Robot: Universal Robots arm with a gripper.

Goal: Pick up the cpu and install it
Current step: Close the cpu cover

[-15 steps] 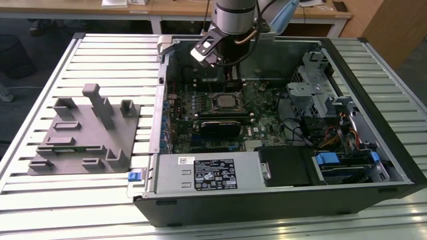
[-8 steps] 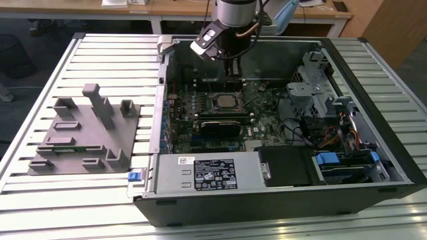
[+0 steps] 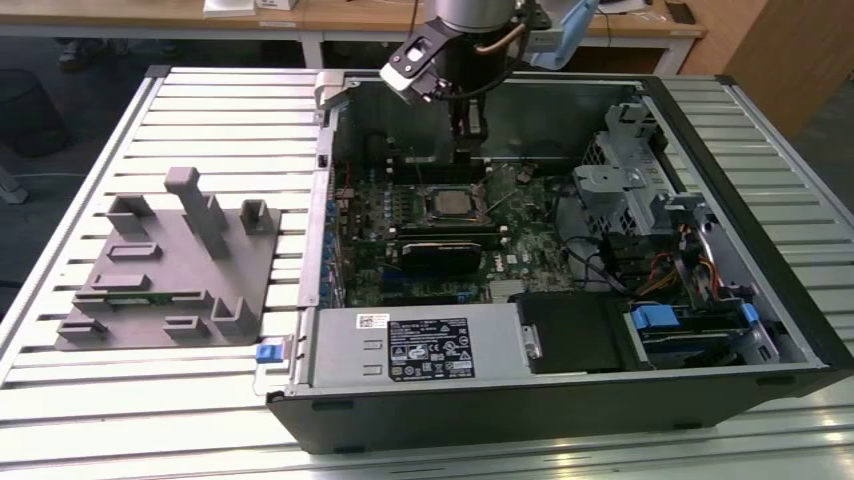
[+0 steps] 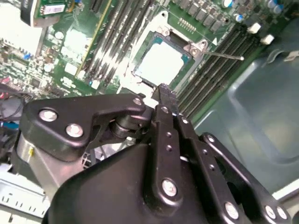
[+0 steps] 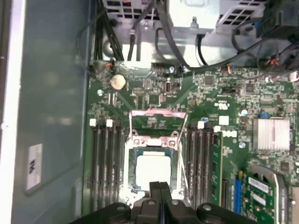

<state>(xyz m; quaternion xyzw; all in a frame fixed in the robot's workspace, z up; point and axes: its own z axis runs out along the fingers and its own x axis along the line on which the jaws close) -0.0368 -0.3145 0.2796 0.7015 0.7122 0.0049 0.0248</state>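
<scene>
1. The cpu [image 5: 152, 169] lies flat in the socket [image 5: 127, 161] on the green motherboard [image 3: 521, 250], its pale metal top facing up. It looks square to the socket, which suggests it has been placed, not just rested there.
2. The socket's hinged metal plate [image 5: 156, 113] appears folded back off the chip. That leaves the chip's top bare and, as I judge it, not yet clamped.
3. Rows of memory slots [image 5: 105, 163] flank the socket on both sides, so the way in is from above.
4. The gripper [image 4: 164, 95] hangs just above the chip's edge with its jaws pressed together and nothing between them. In the exterior view it sits at 12 o'clock from the chip.
5. The board lies inside the open computer case [image 3: 747, 110].
6. In the exterior view, the grey labelled box [image 3: 414, 345] sits at 6 o'clock from the chip.
7. The grey plastic holder [image 3: 167, 265] stands outside the case at 9 o'clock on the slatted table [image 3: 200, 100], well apart from the chip.
</scene>
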